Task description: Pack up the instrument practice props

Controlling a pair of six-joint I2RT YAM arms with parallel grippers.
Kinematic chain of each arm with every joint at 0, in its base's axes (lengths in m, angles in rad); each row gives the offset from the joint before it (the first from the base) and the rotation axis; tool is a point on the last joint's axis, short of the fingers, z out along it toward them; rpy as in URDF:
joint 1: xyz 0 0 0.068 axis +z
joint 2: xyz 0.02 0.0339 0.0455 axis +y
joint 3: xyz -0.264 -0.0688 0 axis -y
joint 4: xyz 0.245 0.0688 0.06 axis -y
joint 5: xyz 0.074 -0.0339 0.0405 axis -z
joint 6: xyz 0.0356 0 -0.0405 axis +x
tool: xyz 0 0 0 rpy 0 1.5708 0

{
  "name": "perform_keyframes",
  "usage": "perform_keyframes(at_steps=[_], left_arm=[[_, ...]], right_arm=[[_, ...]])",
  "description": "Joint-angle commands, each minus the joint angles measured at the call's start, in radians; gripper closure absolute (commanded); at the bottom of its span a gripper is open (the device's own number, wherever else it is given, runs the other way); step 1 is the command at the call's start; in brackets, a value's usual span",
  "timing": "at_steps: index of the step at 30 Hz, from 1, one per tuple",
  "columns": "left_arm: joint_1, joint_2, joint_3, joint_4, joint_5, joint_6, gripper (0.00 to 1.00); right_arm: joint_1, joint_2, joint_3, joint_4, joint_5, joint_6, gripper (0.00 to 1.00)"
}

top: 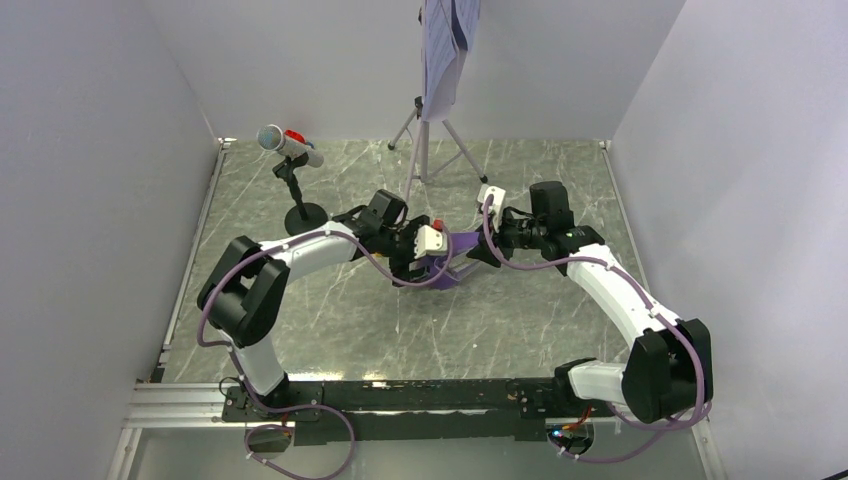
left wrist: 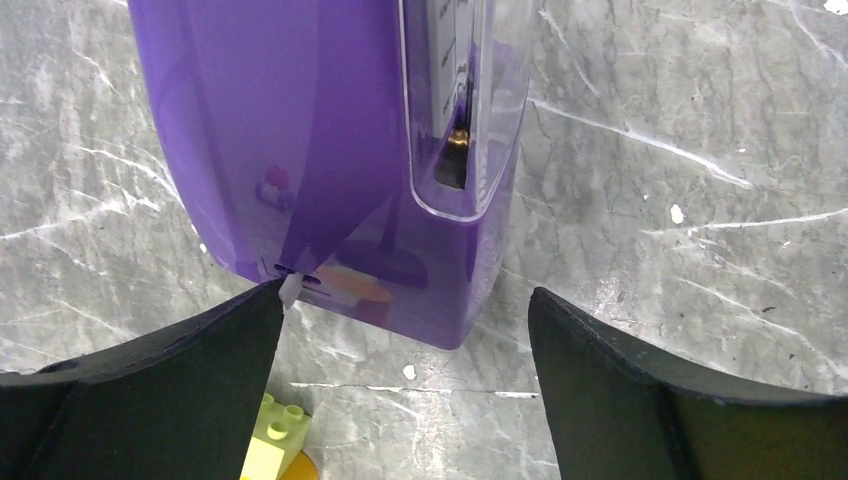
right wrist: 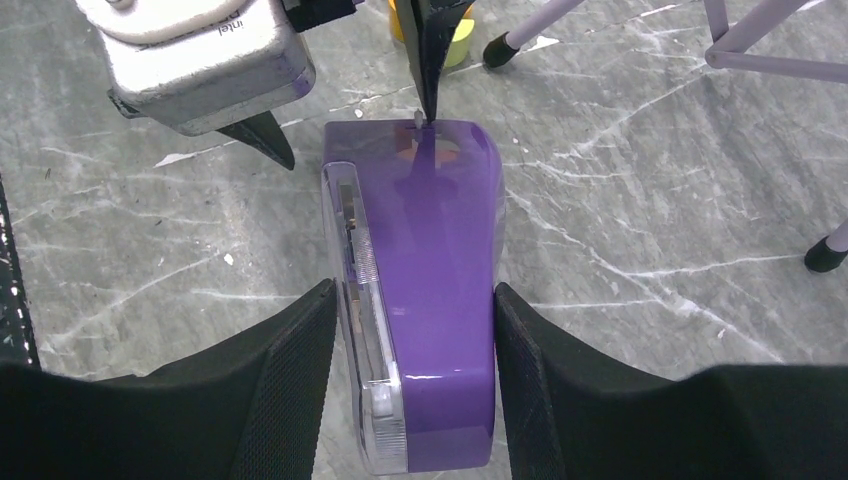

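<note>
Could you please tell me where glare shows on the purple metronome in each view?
Left wrist: the metronome carries pale reflected streaks; right wrist: a small white highlight at its near end; top external: it is too small to show any glare.

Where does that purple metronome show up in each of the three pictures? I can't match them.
Top view: purple metronome near the picture's centre.
Left wrist: metronome upper left of centre.
Right wrist: metronome bottom centre.
Shared: yellow-green block by its end, in both wrist views.
</note>
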State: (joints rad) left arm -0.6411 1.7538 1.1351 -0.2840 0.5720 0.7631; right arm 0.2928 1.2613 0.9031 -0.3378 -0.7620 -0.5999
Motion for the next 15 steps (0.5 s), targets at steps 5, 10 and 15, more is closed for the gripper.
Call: perform_keyframes(at_steps=[5,10,15], left_arm=[[-0.025,-0.007,0.025,0.080,-0.014,-0.034,0.09],[-0.043,-0.013,-0.005,0.101,-0.054,-0.042,0.20],[-0.064,-0.036,-0.051,0.146,-0.133,-0.054,0.39]], right_arm=[[-0.006,-0.016,-0.017,0.000,-0.013,0.002,1.00],[-0.006,-0.016,-0.015,0.002,-0.013,0.007,1.00],[-0.006,-0.019,-0.013,0.002,-0.014,0.013,1.00]])
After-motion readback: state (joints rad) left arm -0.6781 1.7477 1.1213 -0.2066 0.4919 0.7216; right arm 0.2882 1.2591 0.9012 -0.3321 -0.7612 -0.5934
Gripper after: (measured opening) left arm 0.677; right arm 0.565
